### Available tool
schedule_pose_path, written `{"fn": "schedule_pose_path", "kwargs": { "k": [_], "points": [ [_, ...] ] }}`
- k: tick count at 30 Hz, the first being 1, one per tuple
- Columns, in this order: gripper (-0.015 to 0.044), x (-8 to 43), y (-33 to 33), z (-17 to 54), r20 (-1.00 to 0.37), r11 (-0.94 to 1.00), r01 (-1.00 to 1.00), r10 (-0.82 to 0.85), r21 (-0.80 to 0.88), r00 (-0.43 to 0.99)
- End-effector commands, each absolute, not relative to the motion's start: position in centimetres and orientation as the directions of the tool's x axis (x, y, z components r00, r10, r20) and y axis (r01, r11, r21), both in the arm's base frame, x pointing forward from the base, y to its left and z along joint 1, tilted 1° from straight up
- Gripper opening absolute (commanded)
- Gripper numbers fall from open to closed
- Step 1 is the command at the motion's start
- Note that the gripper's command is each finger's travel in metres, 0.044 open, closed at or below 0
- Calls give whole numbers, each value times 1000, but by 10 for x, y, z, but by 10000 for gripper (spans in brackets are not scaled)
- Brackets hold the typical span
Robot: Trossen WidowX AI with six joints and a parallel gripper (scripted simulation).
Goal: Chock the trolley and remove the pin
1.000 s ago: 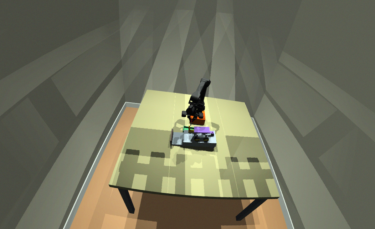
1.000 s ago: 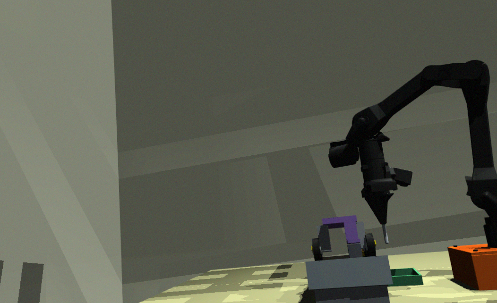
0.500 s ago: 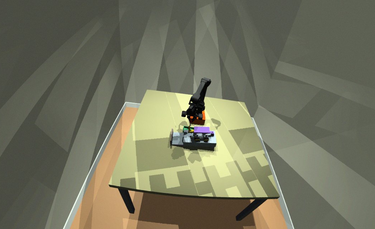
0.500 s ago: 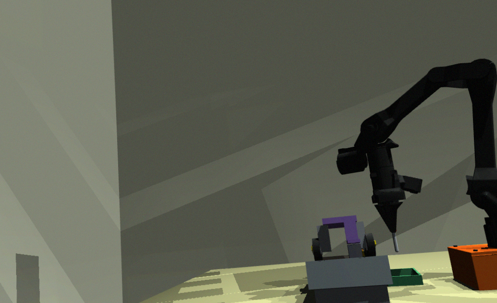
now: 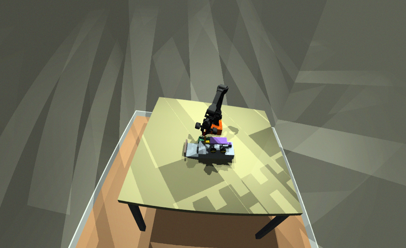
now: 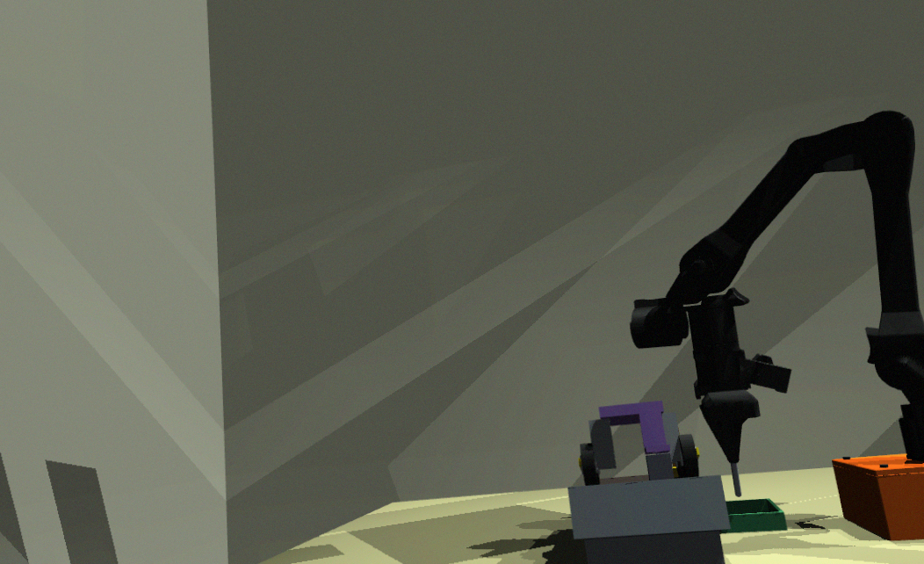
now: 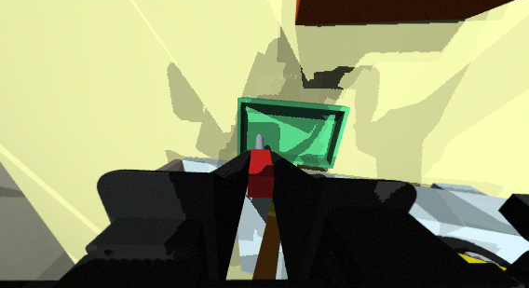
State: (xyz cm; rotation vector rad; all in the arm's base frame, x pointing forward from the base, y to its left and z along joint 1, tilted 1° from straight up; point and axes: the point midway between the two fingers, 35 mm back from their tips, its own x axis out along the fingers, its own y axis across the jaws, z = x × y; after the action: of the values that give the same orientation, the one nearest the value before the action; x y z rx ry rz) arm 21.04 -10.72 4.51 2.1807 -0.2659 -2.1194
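Note:
My gripper (image 5: 203,134) (image 6: 734,459) (image 7: 260,156) is shut on the red head of the stop pin (image 6: 736,480) (image 7: 261,167). The pin's grey shaft points down, low above the green tray (image 5: 200,139) (image 6: 760,522) (image 7: 293,104), towards its left part in the wrist view. The purple-topped trolley (image 5: 218,140) (image 6: 651,427) stands on the grey ramp (image 5: 192,150) (image 6: 647,508). The yellow chock (image 5: 207,141) with its orange handle is at the trolley's downhill end, on the tray side. The trolley hides whether the chock touches the far wheel.
The orange arm base (image 5: 218,128) (image 6: 897,501) (image 7: 386,6) stands behind the tray. The ramp and trolley are close beside the tray, opposite the base. An upright end board (image 5: 185,147) stands at the ramp's low end.

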Motion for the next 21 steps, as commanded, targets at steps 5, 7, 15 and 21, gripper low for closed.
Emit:
{"fn": "schedule_pose_path", "kwargs": {
  "k": [5,7,15,21],
  "points": [
    [0,208,-119,24,-981,-980,-57,-192,191,11],
    [0,208,-119,23,-981,-980,-57,-192,191,11],
    [184,208,-116,23,-981,-980,-57,-192,191,11],
    [190,209,-111,22,-981,-980,-57,-191,191,11]
  ]
}}
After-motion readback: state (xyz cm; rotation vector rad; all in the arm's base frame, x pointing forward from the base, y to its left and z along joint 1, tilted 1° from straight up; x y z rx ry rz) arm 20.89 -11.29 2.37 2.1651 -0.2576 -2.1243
